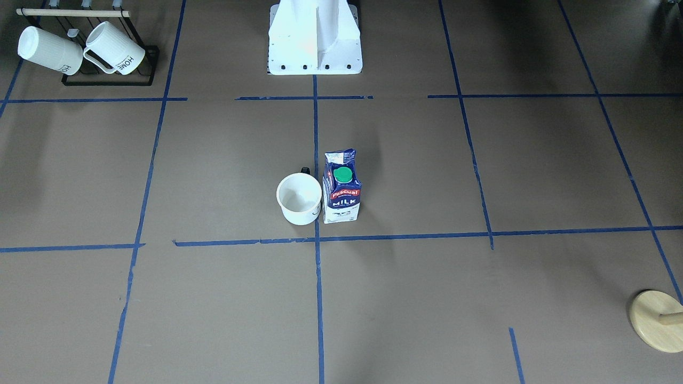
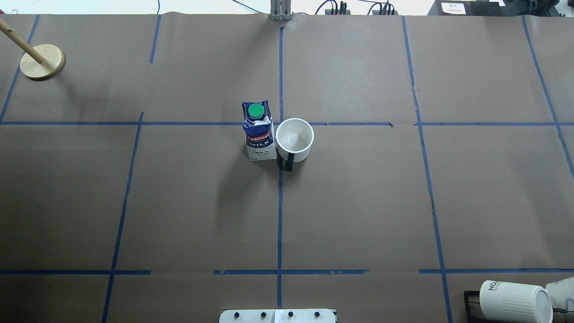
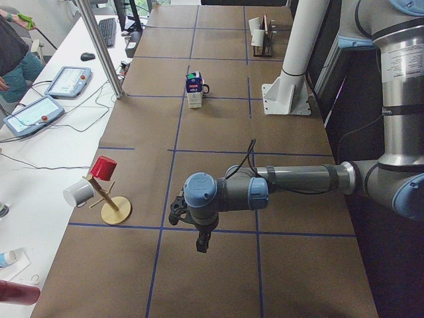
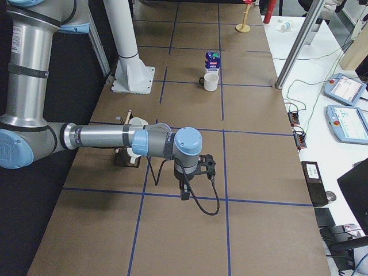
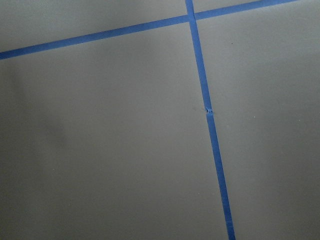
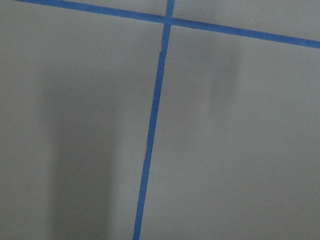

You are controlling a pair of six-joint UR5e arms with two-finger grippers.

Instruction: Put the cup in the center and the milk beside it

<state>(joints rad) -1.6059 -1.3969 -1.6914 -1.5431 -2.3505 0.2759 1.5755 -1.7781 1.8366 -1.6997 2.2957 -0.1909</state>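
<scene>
The white cup (image 1: 299,198) stands upright by the center (image 1: 317,239), where the middle blue tape lines cross, its dark handle toward the robot (image 2: 294,139). The blue and white milk (image 1: 342,186) carton with a green cap stands upright right beside the cup, touching or nearly so (image 2: 259,132). Both grippers are far from them and hang over bare paper. The left gripper (image 3: 202,242) shows only in the exterior left view and the right gripper (image 4: 184,192) only in the exterior right view. I cannot tell whether either is open or shut. Both wrist views show only brown paper and tape.
A black rack (image 1: 106,80) with two ribbed "HOME" mugs (image 1: 114,49) stands near the robot's right corner. A wooden mug tree (image 2: 42,62) stands at the far left of the overhead view. The white robot base (image 1: 315,37) is at the table's edge.
</scene>
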